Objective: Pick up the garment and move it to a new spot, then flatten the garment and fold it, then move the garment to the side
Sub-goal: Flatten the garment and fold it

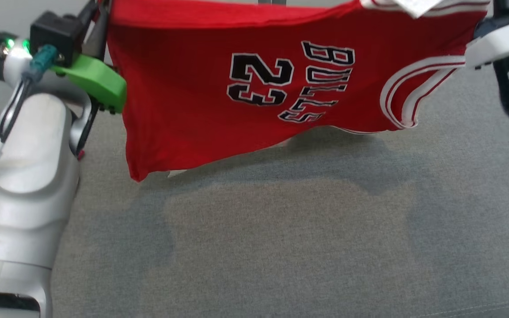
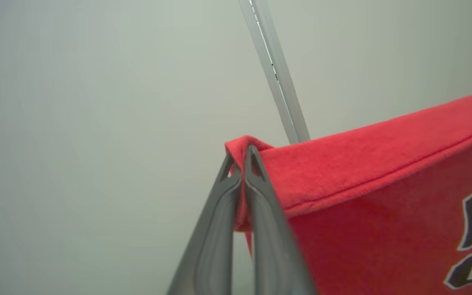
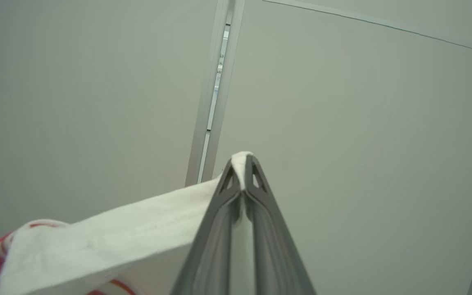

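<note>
Aloft, the garment (image 1: 201, 110) — left pincer (image 2: 242, 157) clamps its red hem, right pincer (image 3: 242, 164) its white trim

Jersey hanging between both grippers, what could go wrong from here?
The left gripper pinches only a small fold of red hem, the right gripper only the white trim tip; either could slip out. The jersey hangs unevenly, low corner nearest the grey surface, so it may bunch when lowered.
</note>
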